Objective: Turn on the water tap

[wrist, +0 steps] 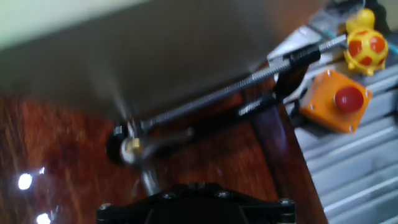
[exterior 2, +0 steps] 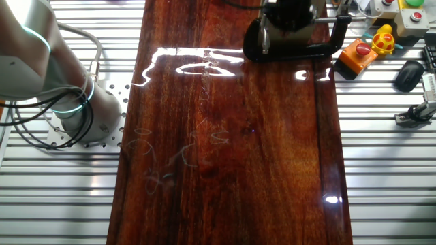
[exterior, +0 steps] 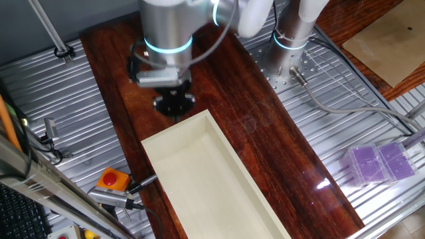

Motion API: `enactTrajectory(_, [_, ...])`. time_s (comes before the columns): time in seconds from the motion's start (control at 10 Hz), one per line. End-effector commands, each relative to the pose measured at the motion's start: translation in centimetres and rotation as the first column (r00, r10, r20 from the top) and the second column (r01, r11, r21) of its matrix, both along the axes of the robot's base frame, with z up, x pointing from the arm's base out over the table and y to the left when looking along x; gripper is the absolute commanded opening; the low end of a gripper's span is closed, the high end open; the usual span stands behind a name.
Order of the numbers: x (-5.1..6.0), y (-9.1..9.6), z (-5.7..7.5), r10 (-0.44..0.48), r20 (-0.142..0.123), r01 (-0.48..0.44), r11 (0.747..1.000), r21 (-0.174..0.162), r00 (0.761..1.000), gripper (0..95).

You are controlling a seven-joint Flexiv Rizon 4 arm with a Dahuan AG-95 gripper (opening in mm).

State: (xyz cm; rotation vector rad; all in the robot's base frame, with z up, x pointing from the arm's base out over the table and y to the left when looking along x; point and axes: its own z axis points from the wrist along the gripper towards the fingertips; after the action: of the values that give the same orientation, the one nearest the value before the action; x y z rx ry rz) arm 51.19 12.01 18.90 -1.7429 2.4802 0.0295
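A small chrome tap with a brass end [wrist: 130,148] shows blurred in the hand view, held at the jaw of a black C-clamp [wrist: 255,109] that lies on the dark wooden table. The clamp's threaded screw [wrist: 249,78] runs up to the right. My gripper [exterior: 174,104] hangs well above the clamp [exterior 2: 300,49] at the table's far end, just off the end of a cream box. In the hand view only the gripper's black body [wrist: 193,202] shows, just behind the tap. The fingers are shut.
A long cream open box [exterior: 199,176] is held up above the wood right beside the clamp. An orange box with a red button [exterior 2: 357,54] and a yellow toy [exterior 2: 383,39] sit just past the clamp's screw end. A purple case [exterior: 378,162] lies on the metal side table.
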Motion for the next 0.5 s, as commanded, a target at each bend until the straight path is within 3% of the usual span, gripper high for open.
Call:
enactTrajectory(0.1, [0.13,0.12,-0.05,-0.125,-0.05,0.126,0.992,0.005,0.991,0.0])
enactTrajectory(0.3, [0.13,0.12,-0.05,-0.227,-0.088,0.228,0.974,0.009,0.97,0.0])
enactTrajectory(0.5, [-0.29,0.34,-0.05,-0.344,-0.108,0.344,0.939,-0.017,0.933,0.0])
